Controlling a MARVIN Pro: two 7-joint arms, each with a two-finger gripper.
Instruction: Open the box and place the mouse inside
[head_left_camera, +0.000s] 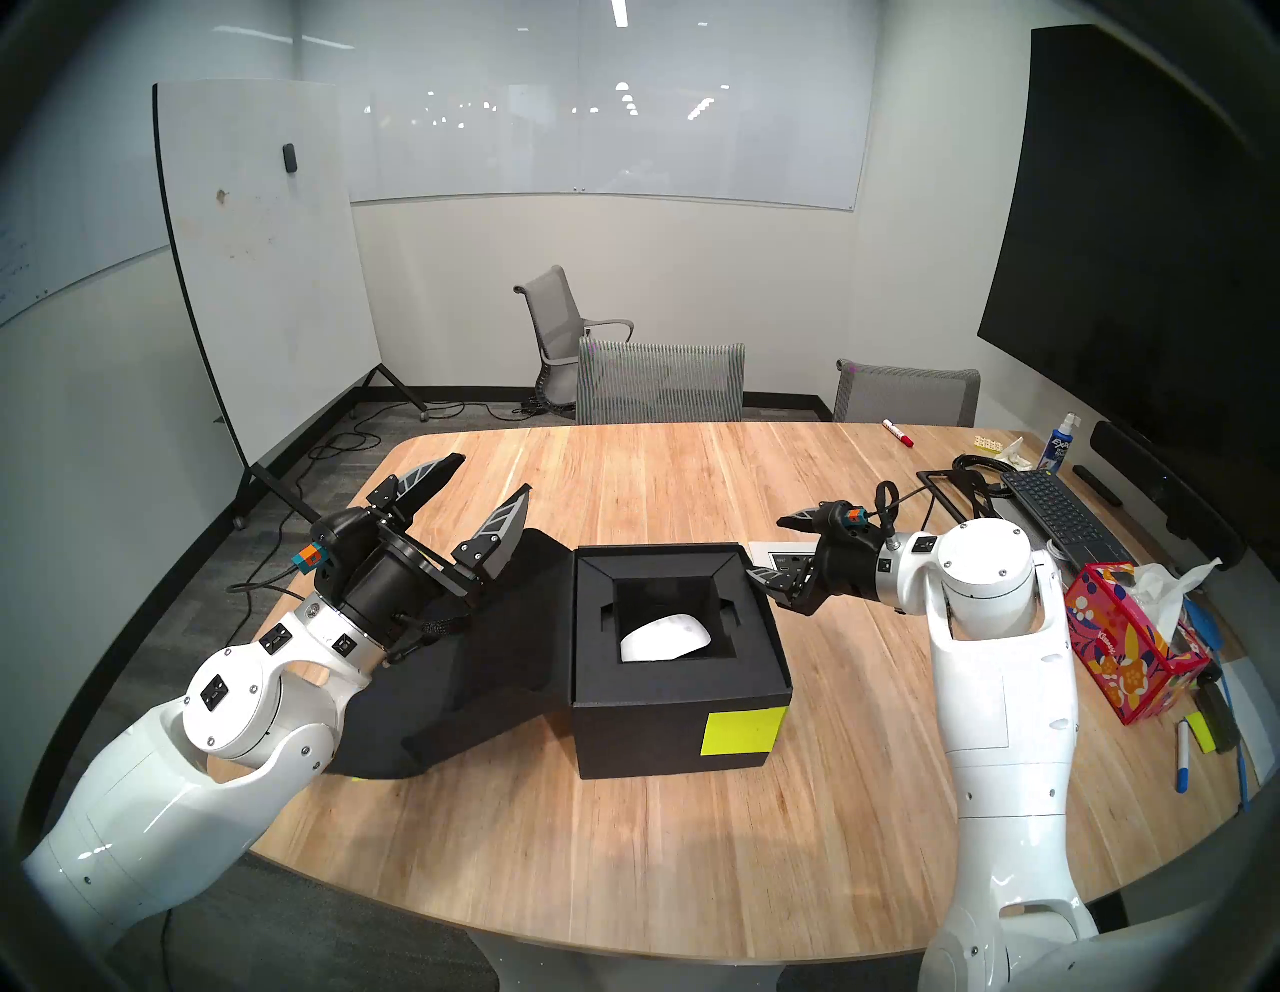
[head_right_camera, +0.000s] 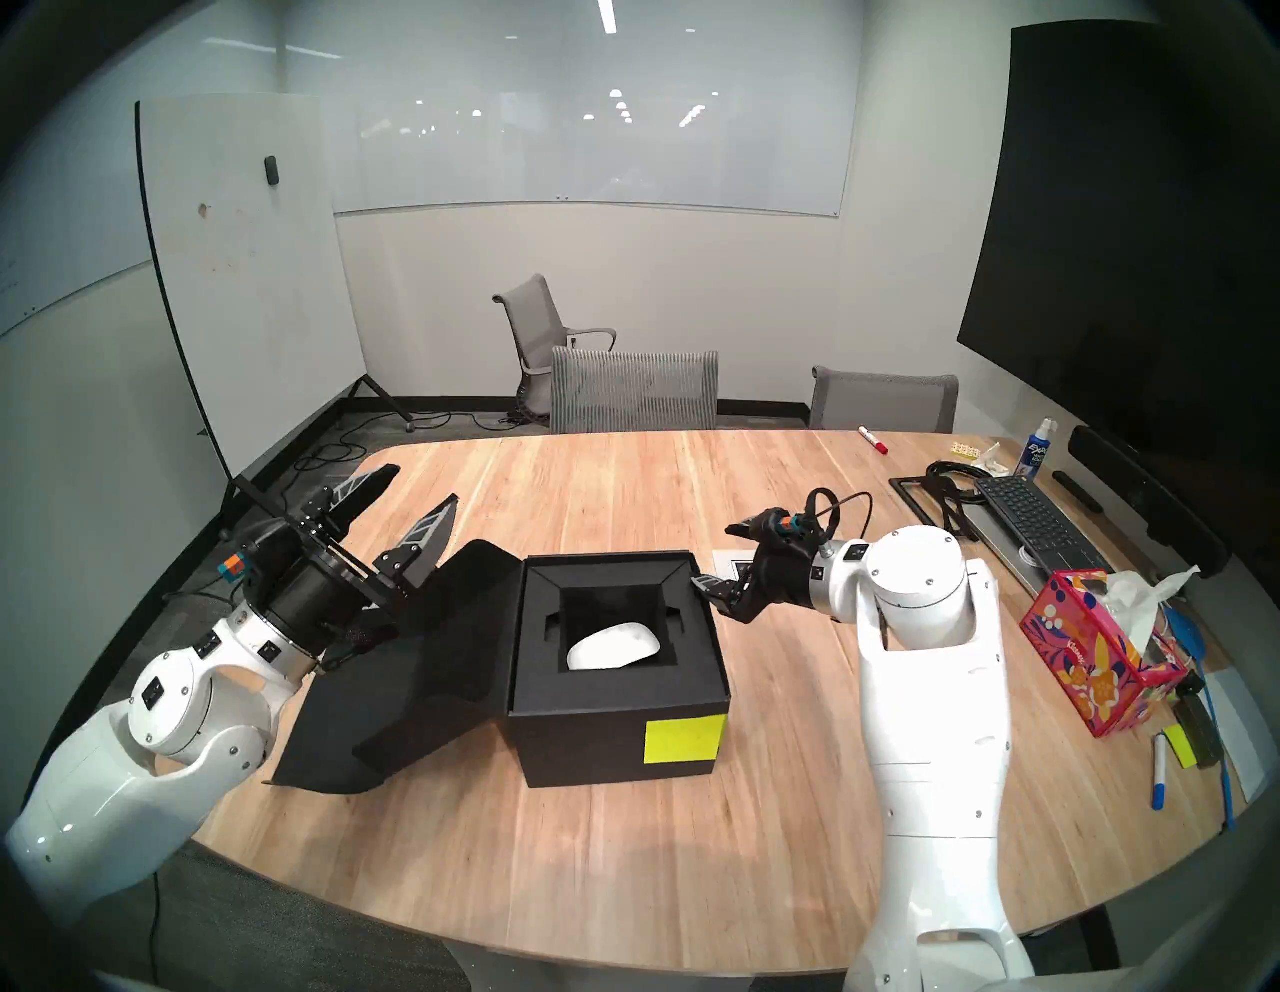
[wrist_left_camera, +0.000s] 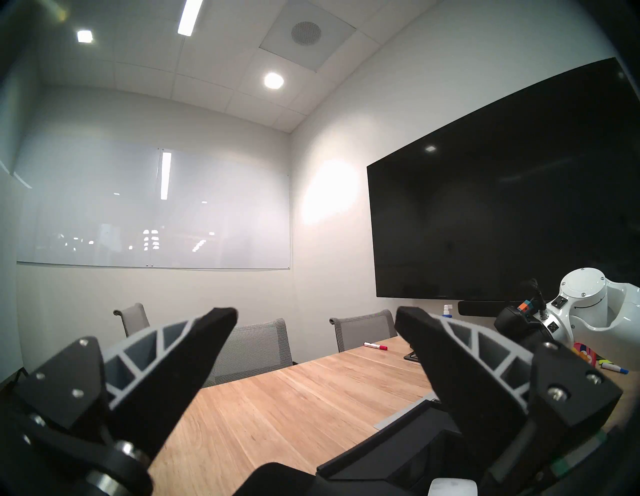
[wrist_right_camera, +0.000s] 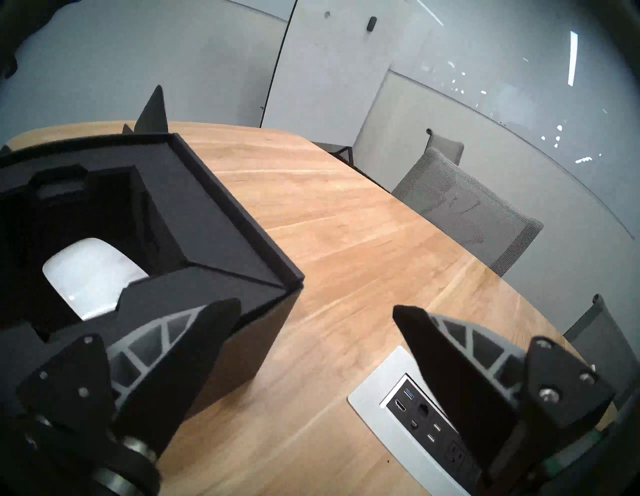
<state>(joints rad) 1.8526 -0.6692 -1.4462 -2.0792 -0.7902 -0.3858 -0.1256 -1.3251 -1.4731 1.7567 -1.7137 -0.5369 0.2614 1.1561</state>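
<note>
A light wooden table (head_left_camera: 623, 499) with rounded corners carries the open black box (head_left_camera: 665, 734) at its middle; a red marker (head_left_camera: 898, 433), keyboard (head_left_camera: 1060, 516), patterned tissue box (head_left_camera: 1122, 644) and blue pen (head_left_camera: 1182, 755) lie along its right side.

Small meeting room around me, white walls, ceiling lights on.
Wood-plank table (head_left_camera: 692, 499) with rounded corners; two grey mesh chairs (head_left_camera: 660, 382) pushed in at its far edge, a third chair (head_left_camera: 554, 332) loose by the back wall. Glass whiteboard (head_left_camera: 589, 104) on the back wall, rolling whiteboard (head_left_camera: 263, 263) at left on grey carpet (head_left_camera: 305, 457) with cables, big dark wall screen (head_left_camera: 1136, 228) at right.
</note>
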